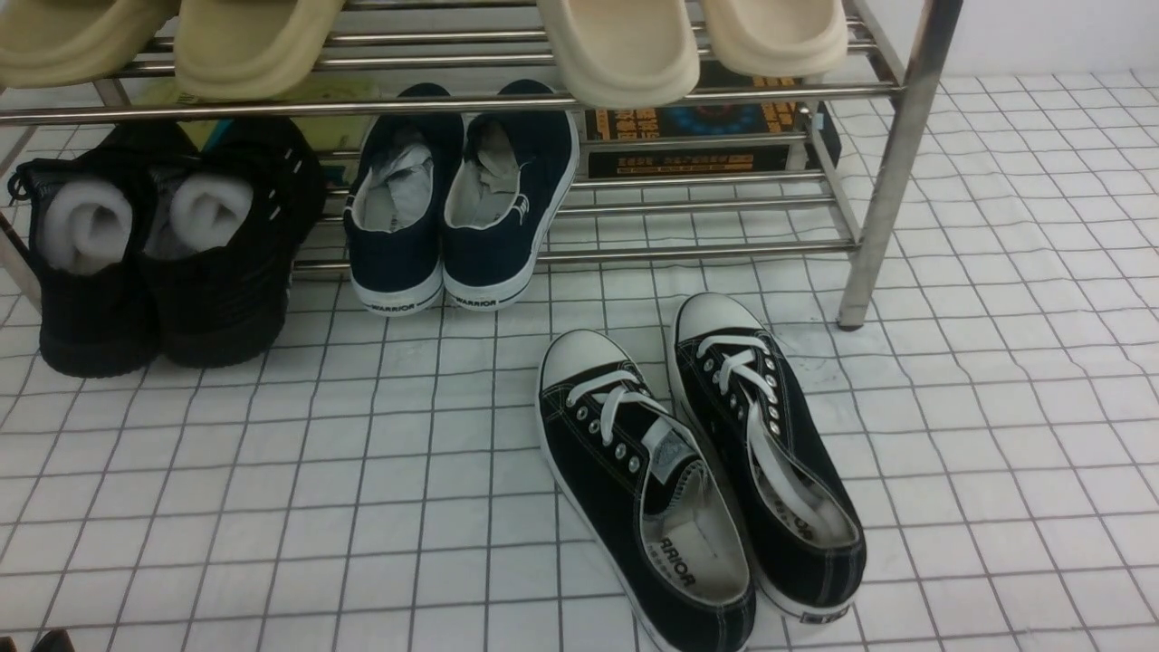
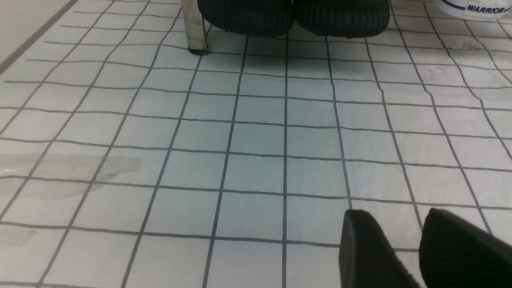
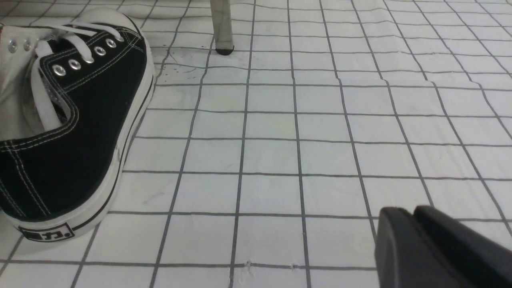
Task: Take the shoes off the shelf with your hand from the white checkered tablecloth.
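Note:
The shoes (image 1: 697,453), a black canvas pair with white laces and toe caps, lie side by side on the white checkered tablecloth (image 1: 272,471), just in front of the silver shelf (image 1: 887,172). Only the fingertips of my left gripper show in the front view. In the right wrist view one shoe (image 3: 72,132) lies well to the side of my right gripper (image 3: 410,212), whose fingers are pressed together with nothing between them. A shelf leg (image 3: 223,28) stands further off. My left gripper (image 2: 394,218) hovers over bare tablecloth (image 2: 256,140) with a gap between its fingers.
On the shelf's bottom level sit a chunky black pair (image 1: 154,263) stuffed with white foam and a navy pair (image 1: 462,199). Beige slippers (image 1: 625,45) rest on the upper bars. A dark printed box (image 1: 706,136) lies behind. Another shelf leg (image 2: 195,28) appears in the left wrist view.

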Motion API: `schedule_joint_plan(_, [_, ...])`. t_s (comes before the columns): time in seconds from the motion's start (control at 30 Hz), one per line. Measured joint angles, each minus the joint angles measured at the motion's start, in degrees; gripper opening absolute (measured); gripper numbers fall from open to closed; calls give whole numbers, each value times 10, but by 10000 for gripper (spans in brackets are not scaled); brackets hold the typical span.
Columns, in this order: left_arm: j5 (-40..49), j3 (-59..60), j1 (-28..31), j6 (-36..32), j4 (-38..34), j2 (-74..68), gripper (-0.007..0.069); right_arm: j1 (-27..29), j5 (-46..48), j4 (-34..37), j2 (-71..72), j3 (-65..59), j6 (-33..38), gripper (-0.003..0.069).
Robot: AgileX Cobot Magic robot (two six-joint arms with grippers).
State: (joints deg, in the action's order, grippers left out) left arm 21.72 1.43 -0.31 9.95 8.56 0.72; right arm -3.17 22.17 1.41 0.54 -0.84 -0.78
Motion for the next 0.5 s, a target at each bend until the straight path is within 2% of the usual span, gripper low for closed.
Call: schedule_joint_plan(0.5, [0, 0, 0, 0, 0, 0, 240, 0, 0, 0, 0, 0, 0, 87])
